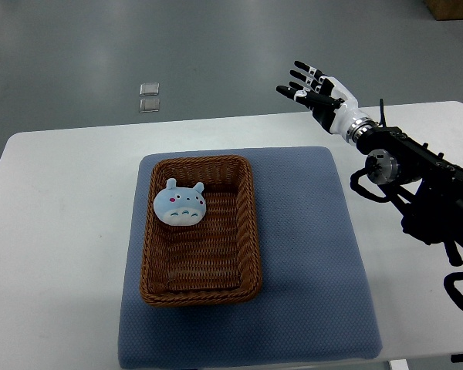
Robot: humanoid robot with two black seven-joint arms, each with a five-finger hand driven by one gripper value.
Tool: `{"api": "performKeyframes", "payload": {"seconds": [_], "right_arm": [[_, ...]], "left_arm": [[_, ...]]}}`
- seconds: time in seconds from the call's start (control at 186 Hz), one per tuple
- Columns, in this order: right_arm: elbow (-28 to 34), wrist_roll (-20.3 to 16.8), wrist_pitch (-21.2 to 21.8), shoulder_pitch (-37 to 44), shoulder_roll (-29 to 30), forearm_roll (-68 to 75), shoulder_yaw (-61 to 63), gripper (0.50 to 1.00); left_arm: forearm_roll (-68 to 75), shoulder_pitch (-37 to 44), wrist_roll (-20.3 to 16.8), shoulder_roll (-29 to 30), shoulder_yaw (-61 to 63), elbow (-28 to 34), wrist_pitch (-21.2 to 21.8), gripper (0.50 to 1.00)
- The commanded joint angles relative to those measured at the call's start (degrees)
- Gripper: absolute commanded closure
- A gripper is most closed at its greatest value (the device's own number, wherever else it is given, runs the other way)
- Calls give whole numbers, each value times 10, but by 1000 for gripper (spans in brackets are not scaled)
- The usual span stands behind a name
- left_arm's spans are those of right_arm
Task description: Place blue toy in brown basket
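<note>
A white bench (62, 231) with rounded corners stands on a grey floor (216, 54). A blue-grey mat (309, 254) lies on it. Two small clear squares (149, 96) sit on the floor beyond.

Inside the brown woven basket (201, 287) lies a pale blue toy (180, 203) with pink cheek spots. Under the basket, a slate-blue textured mat (309, 262) covers the white table (54, 231). The right hand (315, 91) is black and white.

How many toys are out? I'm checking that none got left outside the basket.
1: the blue plush toy lies inside the brown wicker basket, at its far end near the left wall. None shows on the blue mat or the table.
</note>
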Motion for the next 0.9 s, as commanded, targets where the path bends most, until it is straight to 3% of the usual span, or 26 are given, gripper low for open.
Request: {"api": "performKeyframes", "payload": {"seconds": [0.0,0.129,0.451,0.896], "right_arm": [[-19,20,-8,-1,-1,38,0,595],[-37,47,-43,-4,0,65,-1,595],[-39,51,-92,-4,0,63,-3,595],[-42,51,-100,-14,9,66,-7,595]], "left_arm": [[0,0,0,0,0,0,0,500],[0,0,0,0,0,0,0,500],[0,0,0,0,0,0,0,500],[0,0,0,0,0,0,0,500]]}}
